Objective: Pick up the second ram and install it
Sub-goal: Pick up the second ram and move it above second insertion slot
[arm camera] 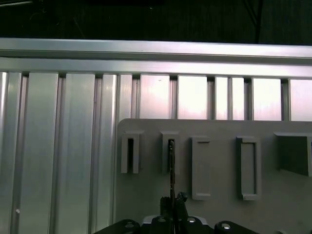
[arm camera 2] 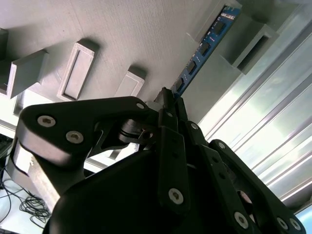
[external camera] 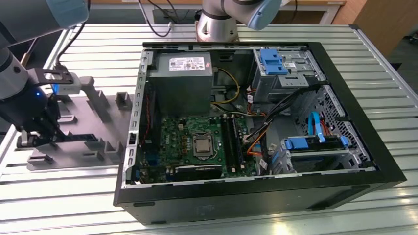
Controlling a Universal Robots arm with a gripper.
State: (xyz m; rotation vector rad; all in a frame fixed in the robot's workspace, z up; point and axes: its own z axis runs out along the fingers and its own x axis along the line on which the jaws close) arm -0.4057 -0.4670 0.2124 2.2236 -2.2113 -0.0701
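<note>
The second ram (arm camera 2: 202, 48) is a slim dark-blue board with dark chips, standing on edge across the slotted holders of a grey fixture plate (arm camera 2: 97, 29). My gripper (arm camera 2: 169, 100) is shut on its near end, one finger on each face. In the first wrist view the ram (arm camera: 171, 165) shows edge-on as a thin dark line. It runs from the gripper (arm camera: 171, 207) to a small slotted holder (arm camera: 169, 146). In the exterior view the gripper (external camera: 38, 139) hangs low over the fixture plate (external camera: 85, 122) at that view's left.
An open computer case (external camera: 261, 196) lies on the slatted aluminium table (external camera: 58, 196), to the exterior view's right of the fixture. Inside are the motherboard with its dark memory slots (external camera: 232, 142), a power supply (external camera: 183, 78), blue drive brackets (external camera: 271, 61) and loose cables (external camera: 261, 132).
</note>
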